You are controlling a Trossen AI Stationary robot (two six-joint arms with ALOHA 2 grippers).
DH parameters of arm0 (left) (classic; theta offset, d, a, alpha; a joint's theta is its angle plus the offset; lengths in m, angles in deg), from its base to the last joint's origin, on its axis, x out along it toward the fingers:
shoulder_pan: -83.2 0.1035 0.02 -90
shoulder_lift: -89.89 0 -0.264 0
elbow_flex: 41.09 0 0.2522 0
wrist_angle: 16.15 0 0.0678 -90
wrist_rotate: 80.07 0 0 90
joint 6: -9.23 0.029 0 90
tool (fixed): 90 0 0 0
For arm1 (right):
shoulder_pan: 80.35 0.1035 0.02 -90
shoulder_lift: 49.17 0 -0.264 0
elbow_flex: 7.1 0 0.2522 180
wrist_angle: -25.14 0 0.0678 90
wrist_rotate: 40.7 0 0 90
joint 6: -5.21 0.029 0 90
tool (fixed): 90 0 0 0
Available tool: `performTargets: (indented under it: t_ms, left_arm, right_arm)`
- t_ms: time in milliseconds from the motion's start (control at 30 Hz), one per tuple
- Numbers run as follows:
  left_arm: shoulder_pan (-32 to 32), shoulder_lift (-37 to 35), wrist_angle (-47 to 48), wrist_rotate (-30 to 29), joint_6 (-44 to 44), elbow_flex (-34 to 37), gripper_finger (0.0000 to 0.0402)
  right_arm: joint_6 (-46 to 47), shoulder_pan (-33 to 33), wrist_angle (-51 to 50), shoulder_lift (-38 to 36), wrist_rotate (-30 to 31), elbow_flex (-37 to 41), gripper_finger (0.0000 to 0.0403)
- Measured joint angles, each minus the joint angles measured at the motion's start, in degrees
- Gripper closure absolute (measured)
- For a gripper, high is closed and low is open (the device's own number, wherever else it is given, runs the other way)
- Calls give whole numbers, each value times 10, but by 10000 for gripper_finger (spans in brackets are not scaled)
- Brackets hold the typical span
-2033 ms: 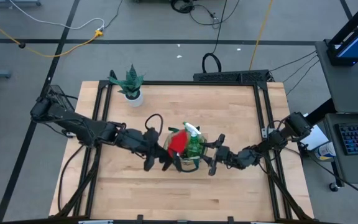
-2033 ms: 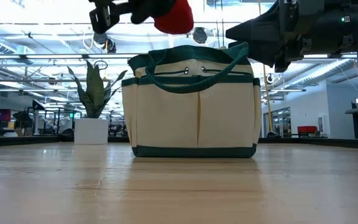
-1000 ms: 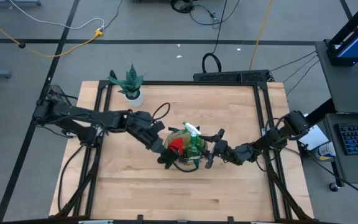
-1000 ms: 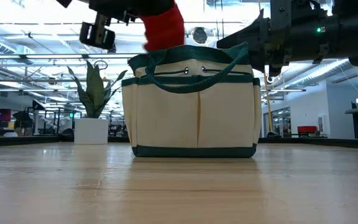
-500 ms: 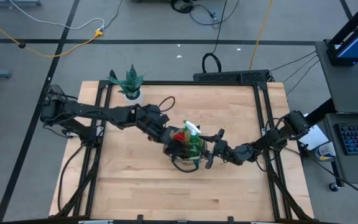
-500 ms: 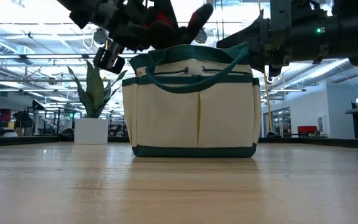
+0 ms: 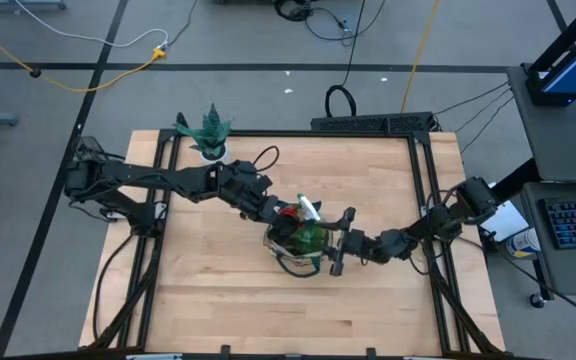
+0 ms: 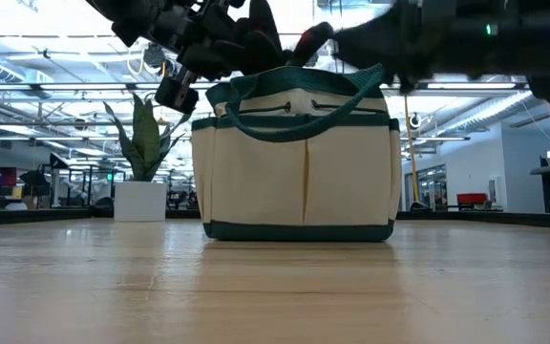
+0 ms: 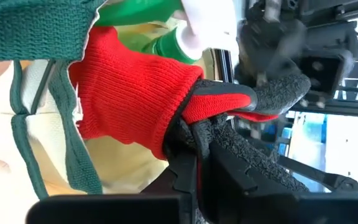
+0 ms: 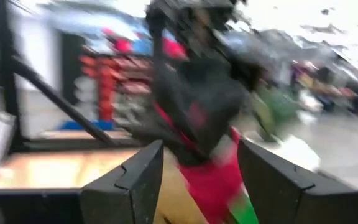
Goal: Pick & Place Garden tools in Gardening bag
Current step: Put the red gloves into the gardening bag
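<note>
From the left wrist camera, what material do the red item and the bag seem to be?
The red item looks like a knitted fabric glove: ribbed weave, with dark pebbled, probably rubbery, coating on its fingers. The bag looks like matte beige canvas with green woven trim.

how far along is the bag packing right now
Already in: the green spray bottle stands in the gardening bag. In hand: the left gripper holds a red glove down at the bag's mouth, not released. The right gripper, part open, is moving beside the bag. No other tools show on the table.
</note>
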Motion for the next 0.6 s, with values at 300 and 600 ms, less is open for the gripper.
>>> performTargets:
  t_ms: [300, 600]
  left_arm:
    - [-1, 0, 1, -5, 24, 0, 328]
    - [-1, 0, 0, -4, 32, 0, 316]
  right_arm:
    - [-57, -47, -179, 0, -62, -123, 213]
    - [-63, -41, -293, 0, -58, -172, 211]
